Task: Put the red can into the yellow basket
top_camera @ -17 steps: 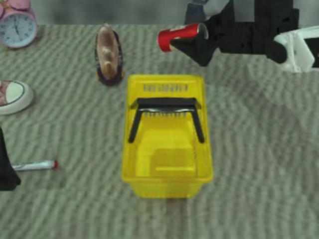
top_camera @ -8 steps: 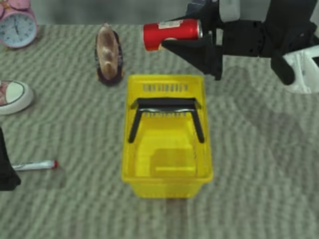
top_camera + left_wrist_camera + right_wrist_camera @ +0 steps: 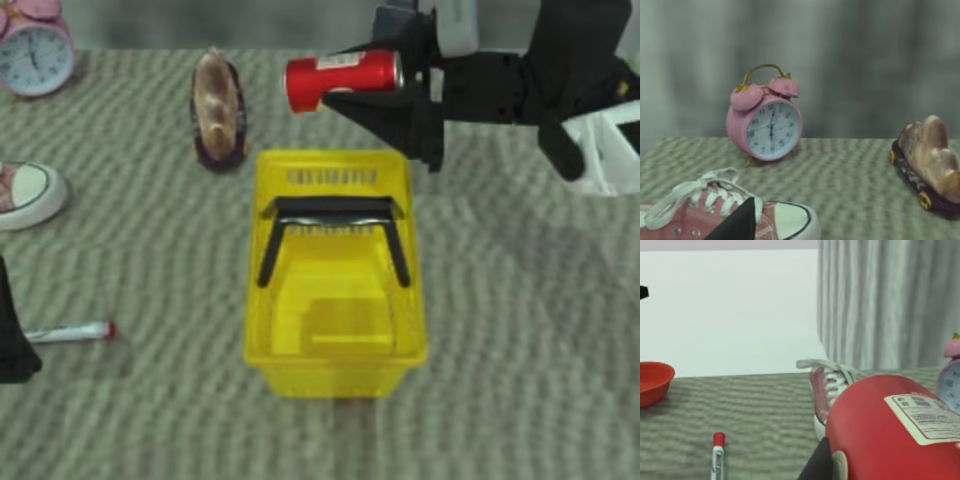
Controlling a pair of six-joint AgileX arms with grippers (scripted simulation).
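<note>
The red can (image 3: 340,78) lies on its side in the air, just beyond the far rim of the yellow basket (image 3: 262,300). My right gripper (image 3: 368,76) is shut on it, reaching in from the right, with one black finger (image 3: 817,465) against the can's silvery end. In the right wrist view the red can (image 3: 890,440) fills the near corner, its white label facing up. The basket stands in the middle of the table, its black handle (image 3: 335,210) folded across the opening. My left gripper (image 3: 12,335) stays parked at the table's left edge.
A pink alarm clock (image 3: 35,50) is at the far left corner, with a bread-loaded toy cart (image 3: 218,105) left of the can. A sneaker (image 3: 25,195) and a red-capped marker (image 3: 70,331) lie on the left. An orange bowl (image 3: 652,382) appears in the right wrist view.
My right gripper has carried the can to the left and turned it more level. Over the last half second it has barely moved. The left arm has stayed still.
</note>
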